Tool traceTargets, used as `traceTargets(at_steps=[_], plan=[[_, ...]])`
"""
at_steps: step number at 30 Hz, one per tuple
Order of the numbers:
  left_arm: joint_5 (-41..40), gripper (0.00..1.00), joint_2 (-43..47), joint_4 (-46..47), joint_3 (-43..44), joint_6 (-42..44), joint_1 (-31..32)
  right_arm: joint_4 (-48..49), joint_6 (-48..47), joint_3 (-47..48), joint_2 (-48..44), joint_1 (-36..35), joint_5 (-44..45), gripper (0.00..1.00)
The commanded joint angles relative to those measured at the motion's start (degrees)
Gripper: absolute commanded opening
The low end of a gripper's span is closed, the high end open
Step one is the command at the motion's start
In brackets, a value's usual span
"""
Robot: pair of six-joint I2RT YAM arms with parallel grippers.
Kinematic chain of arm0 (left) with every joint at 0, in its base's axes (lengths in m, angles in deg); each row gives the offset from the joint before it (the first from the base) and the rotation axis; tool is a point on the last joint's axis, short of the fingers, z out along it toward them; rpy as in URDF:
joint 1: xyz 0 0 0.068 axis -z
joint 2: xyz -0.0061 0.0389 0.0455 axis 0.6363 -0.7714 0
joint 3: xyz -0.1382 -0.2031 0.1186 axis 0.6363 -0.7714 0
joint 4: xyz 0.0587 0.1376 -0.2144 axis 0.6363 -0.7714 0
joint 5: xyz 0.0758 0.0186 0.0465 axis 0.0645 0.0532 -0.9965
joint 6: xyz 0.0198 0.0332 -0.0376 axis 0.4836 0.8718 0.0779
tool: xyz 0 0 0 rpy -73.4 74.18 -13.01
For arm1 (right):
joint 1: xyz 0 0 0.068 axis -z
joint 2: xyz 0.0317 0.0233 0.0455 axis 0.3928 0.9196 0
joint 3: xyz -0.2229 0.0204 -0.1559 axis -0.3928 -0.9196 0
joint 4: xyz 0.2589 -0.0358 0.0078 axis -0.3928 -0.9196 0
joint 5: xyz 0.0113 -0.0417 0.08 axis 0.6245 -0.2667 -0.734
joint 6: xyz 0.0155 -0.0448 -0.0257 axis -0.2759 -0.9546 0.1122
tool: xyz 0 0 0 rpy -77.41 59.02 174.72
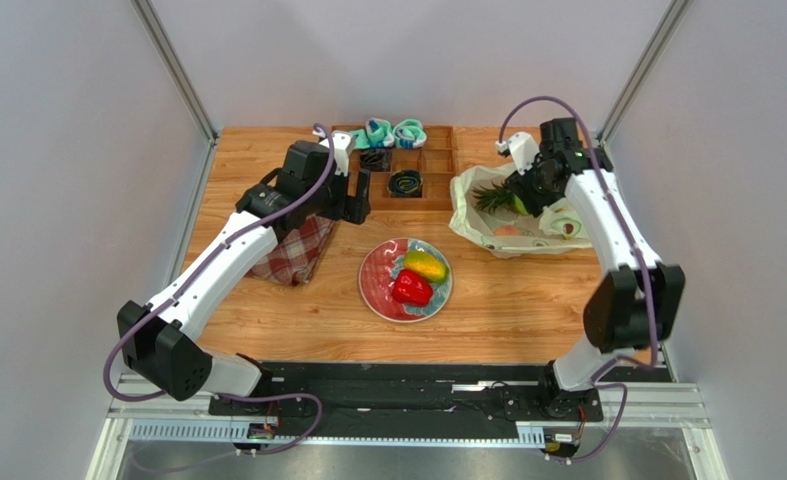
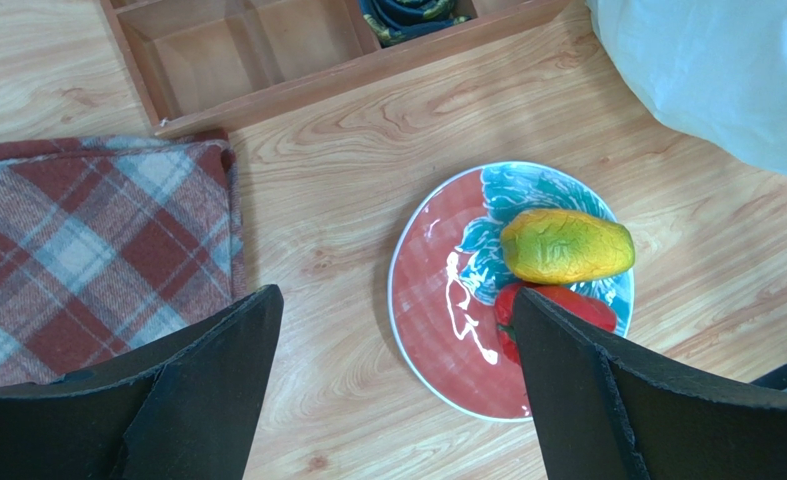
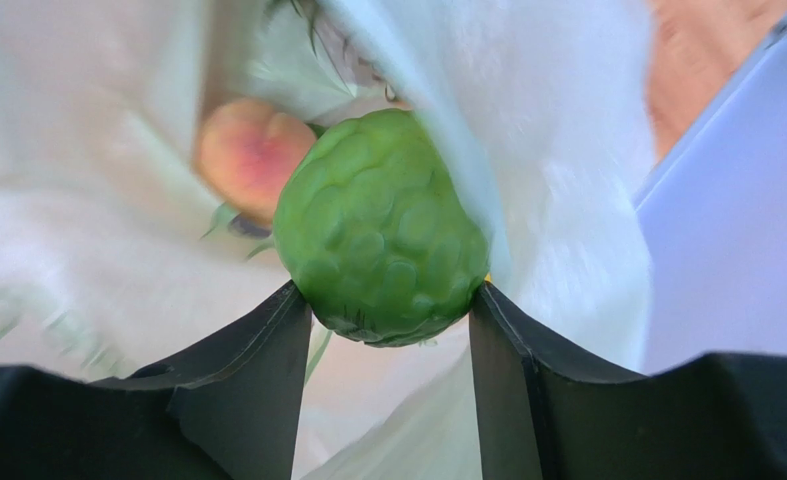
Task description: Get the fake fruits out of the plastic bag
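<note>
The cream-white plastic bag [image 1: 515,222] lies at the right, by the wooden tray. A pineapple's green crown [image 1: 494,197] shows at its mouth. My right gripper [image 1: 533,198] is over the bag, shut on a green bumpy round fruit [image 3: 382,228], with both fingertips [image 3: 289,310] against its sides. A peach [image 3: 244,152] lies inside the bag in front of it. The yellow mango [image 1: 426,265] and red bell pepper [image 1: 411,288] lie on the red and teal plate [image 1: 377,290]. My left gripper [image 1: 358,196] is open and empty, high over the wood left of the plate [image 2: 447,330].
A wooden compartment tray [image 1: 437,180] at the back holds teal-and-white rolled socks [image 1: 392,131] and dark coils. A red plaid cloth [image 1: 295,252] lies under the left arm. Grey walls close in both sides.
</note>
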Motion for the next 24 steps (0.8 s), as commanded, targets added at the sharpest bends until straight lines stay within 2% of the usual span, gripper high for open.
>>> traceTargets(at_steps=[1,4,7,10,11,13,14,17,24], plan=[[1.77,0.94,-0.65,1.23,1.93,-1.07,-0.87,-6.57,0.15,-1.14,-11.14,0.09,-14.43,0.43],[2.13,0.94,-0.82,1.23,2.29,-1.25,-1.13,-8.52,-0.48,-2.81,-15.97,-0.08,-21.45,0.43],[2.13,0.94,-0.56,1.14,2.2,-1.25,-1.22,-9.05,0.13,-3.34,-19.41,-3.5,-24.65,0.45],[1.86,0.94,-0.04,1.14,2.2,-0.99,-1.22,-10.19,0.67,-2.29,-20.64,-11.92,-24.75,0.44],[1.43,0.94,0.05,1.06,2.29,-0.81,-1.22,-10.11,0.58,-1.59,-20.82,-17.78,-24.4,0.44],[0.81,0.94,0.58,1.05,2.29,-0.46,-1.22,-9.32,0.23,-1.58,-20.82,-23.7,-22.91,0.45],[0.37,0.94,0.67,1.14,2.29,-0.02,-1.22,-9.23,-0.99,-2.19,-20.3,-28.95,-22.47,0.45],[-0.16,0.94,1.37,1.05,2.11,0.77,-1.22,-9.58,-3.63,-5.34,-16.17,-34.78,-20.1,0.42],[-1.04,0.94,5.14,0.88,0.8,3.23,-1.22,-6.95,0.13,-13.52,-7.64,-35.24,-12.36,0.4]])
